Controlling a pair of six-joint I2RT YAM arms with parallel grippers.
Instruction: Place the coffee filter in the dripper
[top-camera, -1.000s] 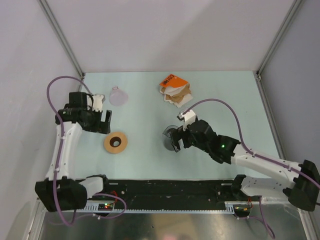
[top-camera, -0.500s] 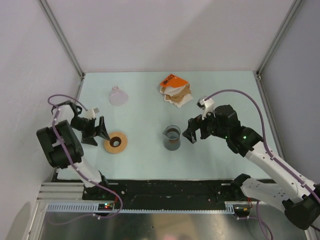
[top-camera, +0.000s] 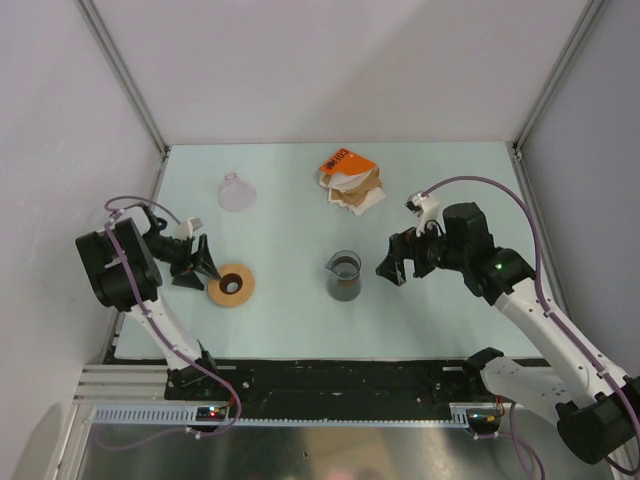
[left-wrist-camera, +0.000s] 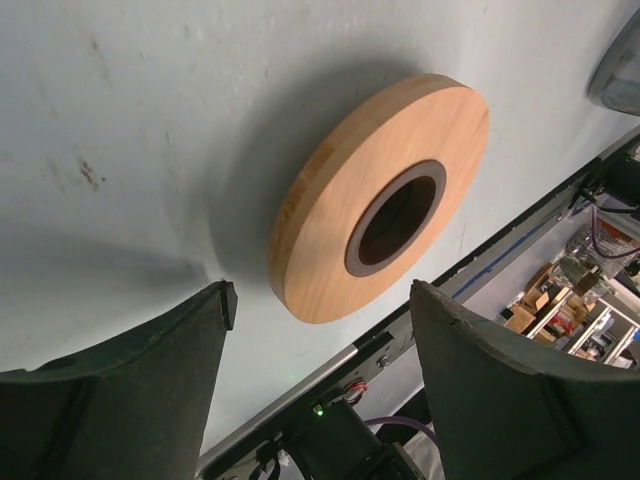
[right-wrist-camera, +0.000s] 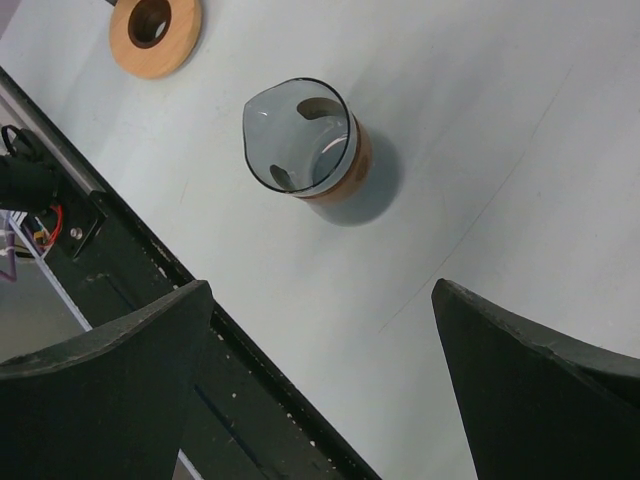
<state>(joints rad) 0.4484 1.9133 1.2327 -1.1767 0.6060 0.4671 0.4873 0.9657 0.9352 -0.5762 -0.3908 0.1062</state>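
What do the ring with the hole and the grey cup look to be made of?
Ring: pale wood, matte, with faint grain on its face. The dark liner in its hole may be rubber or plastic. Grey cup: smoky see-through glass or plastic, with a glossy rim.

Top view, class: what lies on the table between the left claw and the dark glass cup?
Only the tan wooden ring, close beside the left claw; the top view shows it.

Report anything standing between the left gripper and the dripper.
Nothing visible does. Only bare table lies between the left gripper and the dripper; the wooden ring sits off that line, nearer the arm bases.
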